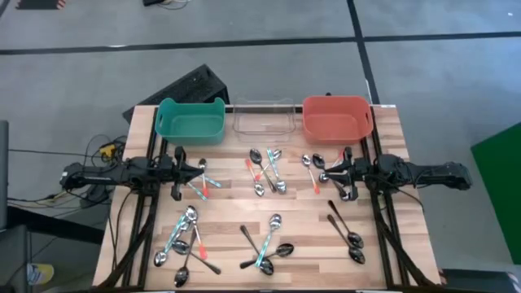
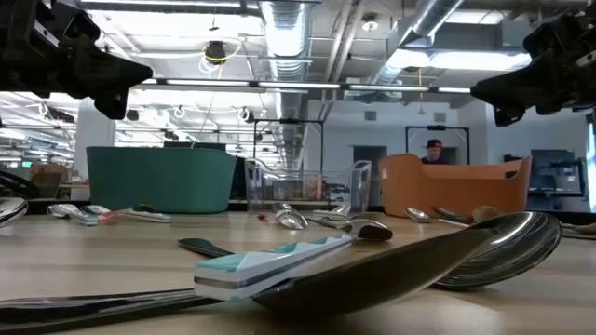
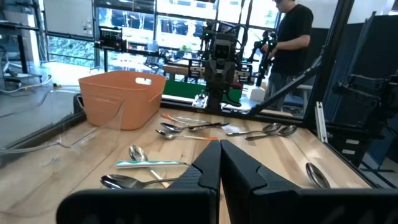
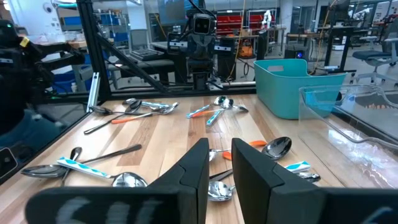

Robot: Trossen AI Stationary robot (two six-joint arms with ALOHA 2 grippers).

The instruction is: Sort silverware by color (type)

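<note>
The silverware lies scattered on the wooden table (image 1: 236,203) as spoons with orange, teal and black handles. Clusters lie in the middle (image 1: 265,169), at the near left (image 1: 183,240), near middle (image 1: 264,244) and near right (image 1: 346,228). My left gripper (image 1: 203,169) hovers level at the table's left side, shut and holding nothing (image 3: 219,149); a few spoons (image 1: 202,185) lie under it. My right gripper (image 1: 330,173) hovers level at the right side, its fingers a narrow gap apart with nothing between them (image 4: 219,149). Both point toward the table's middle.
Three bins stand in a row along the far edge: a teal bin (image 1: 190,120), a clear bin (image 1: 263,118) and an orange bin (image 1: 337,116). A person (image 3: 292,37) stands in the room beyond the table's right side.
</note>
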